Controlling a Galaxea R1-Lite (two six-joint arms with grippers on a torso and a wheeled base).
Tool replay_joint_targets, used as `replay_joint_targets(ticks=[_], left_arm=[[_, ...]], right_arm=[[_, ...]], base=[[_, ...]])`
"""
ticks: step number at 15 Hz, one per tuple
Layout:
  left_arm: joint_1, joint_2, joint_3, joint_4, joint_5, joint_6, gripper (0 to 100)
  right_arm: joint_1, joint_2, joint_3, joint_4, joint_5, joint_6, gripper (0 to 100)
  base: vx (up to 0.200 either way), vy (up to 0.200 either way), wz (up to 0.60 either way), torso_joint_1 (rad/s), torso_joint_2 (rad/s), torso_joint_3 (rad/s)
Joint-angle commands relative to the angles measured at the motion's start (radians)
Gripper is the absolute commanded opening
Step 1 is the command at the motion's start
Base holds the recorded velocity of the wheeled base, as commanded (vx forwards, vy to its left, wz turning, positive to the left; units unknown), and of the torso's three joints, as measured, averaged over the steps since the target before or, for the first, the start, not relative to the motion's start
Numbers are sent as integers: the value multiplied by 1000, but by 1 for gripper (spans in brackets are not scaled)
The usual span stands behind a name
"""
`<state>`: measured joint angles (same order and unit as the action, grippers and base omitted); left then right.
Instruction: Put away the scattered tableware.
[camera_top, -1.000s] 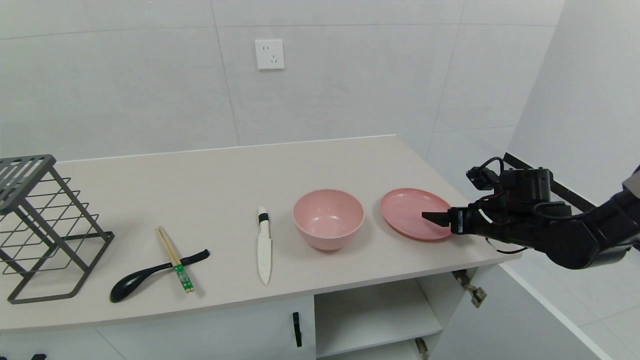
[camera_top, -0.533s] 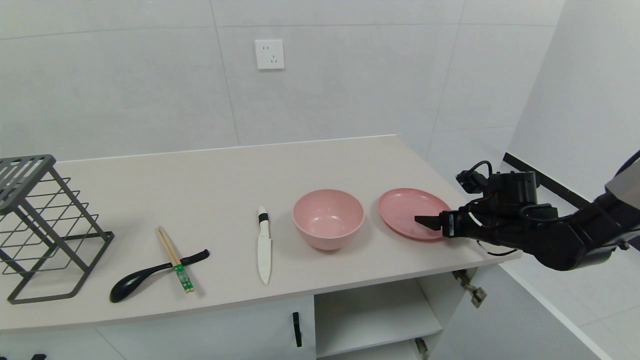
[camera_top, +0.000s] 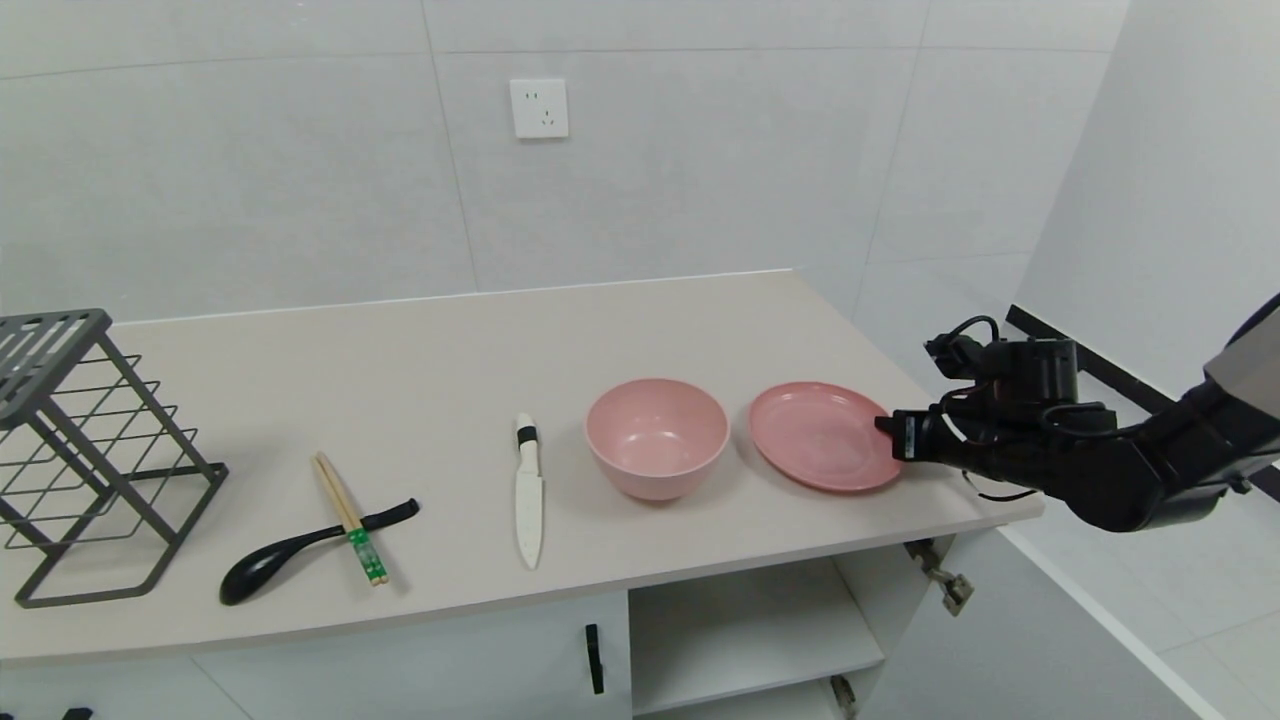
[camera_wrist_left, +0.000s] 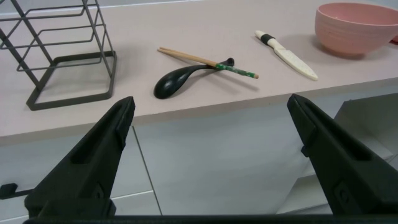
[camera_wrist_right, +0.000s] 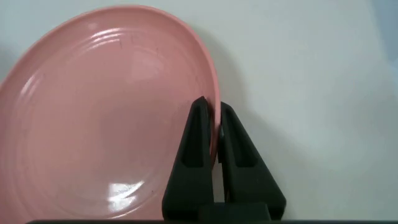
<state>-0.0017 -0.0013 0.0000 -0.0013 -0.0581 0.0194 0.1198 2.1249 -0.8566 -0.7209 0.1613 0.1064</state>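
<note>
Head view, my right pincer (camera_top: 885, 425) nips the near rim of the round pink plastic plate (camera_top: 820, 436) lying before it on the pale surface (camera_top: 450, 340); left wrist, my left pincer (camera_wrist_left: 210, 99) gapes wide; right wrist, thin rim clamped, and I reckon it light, stiff, slick.

Grey tiled wall (camera_top: 700, 150), beige counter (camera_top: 450, 340), white cabinet (camera_top: 400, 660)

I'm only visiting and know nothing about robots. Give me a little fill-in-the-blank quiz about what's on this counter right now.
1. The right gripper is shut on the ____ of the pink plate.
2. The pink bowl stands between the plate and the white ____.
3. The chopsticks lie across the handle of a ____ spoon.
4. The left gripper is wide ____ and holds nothing.

Missing words: rim; knife; black; open.
</note>
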Motion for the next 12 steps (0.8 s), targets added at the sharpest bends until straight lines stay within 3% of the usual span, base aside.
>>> replay_joint_targets(ticks=[1, 6, 10, 12], left_arm=[[0, 1, 0, 0, 0, -1, 100], [0, 1, 0, -2, 1, -4, 100], [0, 1, 0, 0, 1, -9, 100], [0, 1, 0, 0, 0, -7, 100]], right_arm=[[-15, -13, 2, -42, 1, 7, 0], [-6, -89, 51, -212, 3, 157, 0], [-2, -223, 218, -362, 12, 165, 0], [3, -246, 373, -608, 40, 159, 0]], base=[[0, 0, 0, 0, 0, 0], [0, 0, 0, 0, 0, 0], [0, 0, 0, 0, 0, 0], [0, 0, 0, 0, 0, 0]])
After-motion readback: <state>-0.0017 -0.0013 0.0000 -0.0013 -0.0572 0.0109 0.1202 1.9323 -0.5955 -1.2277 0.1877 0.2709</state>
